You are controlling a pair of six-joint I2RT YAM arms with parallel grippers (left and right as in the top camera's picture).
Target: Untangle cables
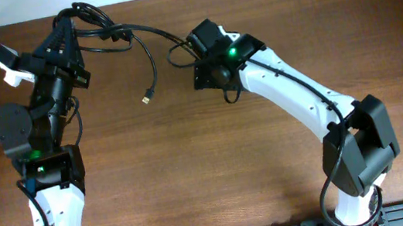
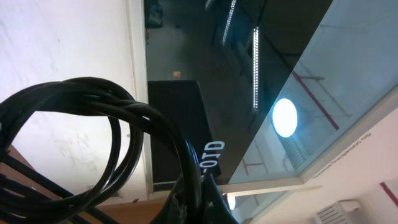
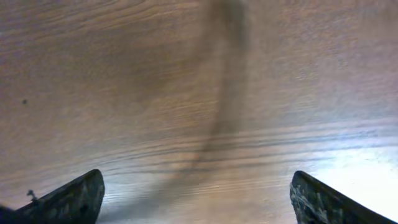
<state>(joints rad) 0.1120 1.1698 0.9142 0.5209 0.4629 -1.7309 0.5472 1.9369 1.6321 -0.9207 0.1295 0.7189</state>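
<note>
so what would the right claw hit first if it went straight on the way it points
Probably the bare wooden table: the open right claw faces it, with only a blurred shadow ahead.

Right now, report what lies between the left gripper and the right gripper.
In the overhead view, black cables span it, running from the left gripper toward the right gripper; one plug end trails off midway.

Overhead: fixed above, facing straight down at table, far. Left wrist: tilted upward off-table, very near cables from 7 o'clock; same bundle at 11 o'clock overhead. Right wrist: facing down, close on same table.
</note>
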